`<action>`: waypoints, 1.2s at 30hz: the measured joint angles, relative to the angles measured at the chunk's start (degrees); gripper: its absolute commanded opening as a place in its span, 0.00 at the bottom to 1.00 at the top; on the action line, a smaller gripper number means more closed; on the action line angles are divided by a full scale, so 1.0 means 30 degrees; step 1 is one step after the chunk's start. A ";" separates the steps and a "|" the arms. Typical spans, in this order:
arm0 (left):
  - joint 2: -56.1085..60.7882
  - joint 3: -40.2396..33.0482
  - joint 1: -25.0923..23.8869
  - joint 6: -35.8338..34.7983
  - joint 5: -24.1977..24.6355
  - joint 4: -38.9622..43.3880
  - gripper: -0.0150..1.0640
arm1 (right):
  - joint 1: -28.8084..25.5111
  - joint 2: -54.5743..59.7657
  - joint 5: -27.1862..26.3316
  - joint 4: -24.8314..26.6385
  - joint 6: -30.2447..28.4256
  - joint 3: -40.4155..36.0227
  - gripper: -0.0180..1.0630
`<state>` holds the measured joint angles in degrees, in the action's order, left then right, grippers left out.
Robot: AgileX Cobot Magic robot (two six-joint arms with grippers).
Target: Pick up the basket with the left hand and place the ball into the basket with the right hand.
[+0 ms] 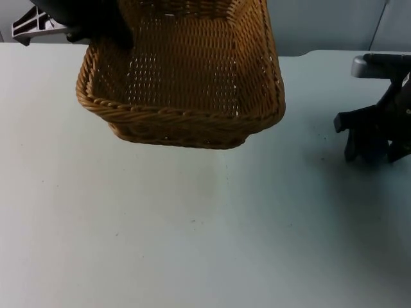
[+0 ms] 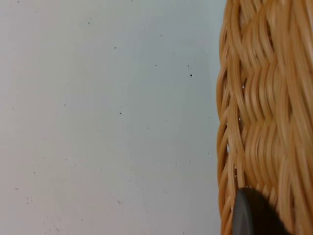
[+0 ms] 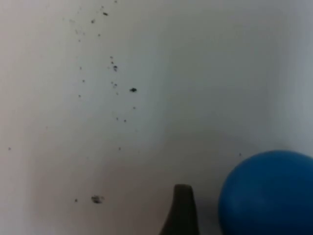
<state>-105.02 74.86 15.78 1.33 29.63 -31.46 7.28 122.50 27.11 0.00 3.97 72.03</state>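
From my console, left to right. The left arm enters at the top view's upper left corner, and its left gripper sits at the far left rim of the basket. I judge it clamped on that rim: in the left wrist view a black fingertip presses flat against the woven wall of the basket. The basket hangs tilted, its near wall raised clear of the table, with a faint shadow on the white surface below it. Its interior (a brown open weave with light showing through the gaps) holds nothing that I can see.

The right arm comes in at the right edge of the top view, bent downward, and its right gripper stands low over the table, well apart from the basket. I cannot tell from these views whether its fingers are spread or drawn together. In the right wrist view one black fingertip stands just beside the ball, a smooth blue sphere resting on the table among small dark specks; a narrow gap of white surface separates fingertip and ball.
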 measured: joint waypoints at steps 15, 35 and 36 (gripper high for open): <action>0.0000 0.0000 0.0000 0.0000 0.0000 0.0000 0.01 | 0.0000 0.0083 -0.0402 0.0000 0.0624 0.0000 0.01; 0.0000 0.0000 -0.0113 0.0035 0.0162 0.0000 0.01 | 0.0000 -0.6752 0.2240 0.0000 0.1024 0.0000 0.01; 0.0000 0.0000 -0.0113 0.0035 0.0162 0.0000 0.01 | 0.0000 -0.7169 0.2377 0.0000 0.1024 0.0000 0.01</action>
<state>-105.02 74.86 15.45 1.44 30.11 -31.46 7.28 100.99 34.24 0.00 7.05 72.03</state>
